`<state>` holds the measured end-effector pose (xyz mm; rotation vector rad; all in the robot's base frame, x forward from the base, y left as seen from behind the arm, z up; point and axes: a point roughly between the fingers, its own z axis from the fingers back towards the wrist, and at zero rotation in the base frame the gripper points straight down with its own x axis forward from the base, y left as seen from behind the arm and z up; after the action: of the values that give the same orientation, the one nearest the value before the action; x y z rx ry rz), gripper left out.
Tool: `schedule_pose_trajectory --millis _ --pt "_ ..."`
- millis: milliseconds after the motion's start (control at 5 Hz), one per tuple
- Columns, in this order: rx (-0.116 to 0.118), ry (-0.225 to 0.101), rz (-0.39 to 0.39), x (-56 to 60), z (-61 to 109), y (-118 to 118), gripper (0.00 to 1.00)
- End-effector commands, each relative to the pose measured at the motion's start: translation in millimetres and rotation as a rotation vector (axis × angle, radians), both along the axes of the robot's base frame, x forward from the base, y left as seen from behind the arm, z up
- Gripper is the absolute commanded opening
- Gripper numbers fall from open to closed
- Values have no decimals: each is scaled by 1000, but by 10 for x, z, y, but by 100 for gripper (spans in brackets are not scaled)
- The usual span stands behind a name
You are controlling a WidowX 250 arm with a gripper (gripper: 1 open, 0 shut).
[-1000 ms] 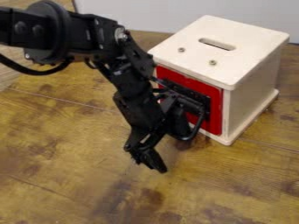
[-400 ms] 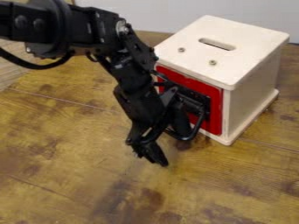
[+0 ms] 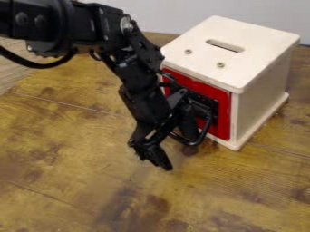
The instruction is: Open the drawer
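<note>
While the black arm (image 3: 115, 63) reaches in from the upper left of the camera view, its gripper (image 3: 155, 156) hangs low over the worn wooden table (image 3: 72, 172), pointing down and a little toward me. The fingertips (image 3: 164, 163) sit close together near the tabletop; from here I cannot tell whether there is a gap between them, as everything is black on black, and I see nothing held in them.

Just to the right of the gripper stands the cream-white casing (image 3: 237, 59), a cube with a dark slot (image 3: 223, 43) in its top face and two small screws nearby. It sits at the right side of the table, turned so one corner faces me. The drawer (image 3: 194, 98) shows as a glossy red face set into the casing's left-facing side, with a black front panel and a black loop handle (image 3: 191, 127) sticking out from it toward the arm. The handle lies right beside the gripper's wrist section, partly hidden by it, so whether they touch is not clear. The red face looks nearly level with the casing.
</note>
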<state>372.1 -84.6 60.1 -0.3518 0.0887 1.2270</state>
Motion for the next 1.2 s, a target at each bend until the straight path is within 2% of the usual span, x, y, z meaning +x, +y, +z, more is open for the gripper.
schedule_pose_trajectory --millis 0,200,400,800,1000 --pt "-8 -72 -5 38 143 92 100" --pt "10 -72 137 -57 159 68 0" --pt "25 -70 289 -163 174 88 0" --pt "37 -68 268 -274 145 197 0" --pt "46 -65 314 -247 205 230 0"
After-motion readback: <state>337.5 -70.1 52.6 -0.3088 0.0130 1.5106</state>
